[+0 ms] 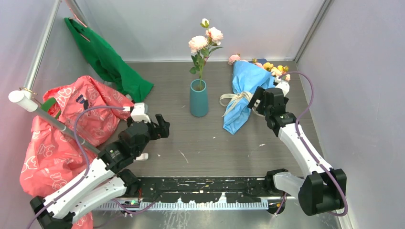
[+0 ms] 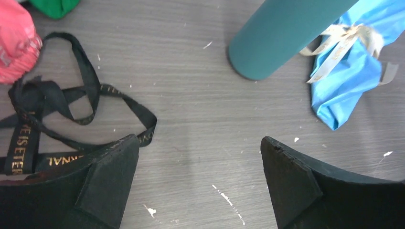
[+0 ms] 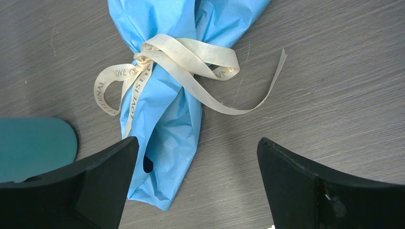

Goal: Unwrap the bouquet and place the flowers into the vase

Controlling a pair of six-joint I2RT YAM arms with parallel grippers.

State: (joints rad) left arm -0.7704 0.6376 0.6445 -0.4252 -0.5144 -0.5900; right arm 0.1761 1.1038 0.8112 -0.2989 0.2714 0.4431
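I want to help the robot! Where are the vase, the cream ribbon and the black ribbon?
vase (image 1: pixel 199 101): top external view, middle of its teal side.
cream ribbon (image 3: pixel 142 60): right wrist view, its knot.
black ribbon (image 2: pixel 21 148): left wrist view, its gold-lettered part.

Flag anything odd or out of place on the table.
A loose black ribbon lies tangled beside the red-pink bag. White flecks dot the table. The bouquet lies on its side, cream ribbon still knotted; the vase stands upright.

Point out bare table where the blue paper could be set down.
Bare: the strip nearer than the vase, between left gripper and bouquet. Crowded: left side, with pink bag and black ribbon; right rear, bouquet under right gripper.
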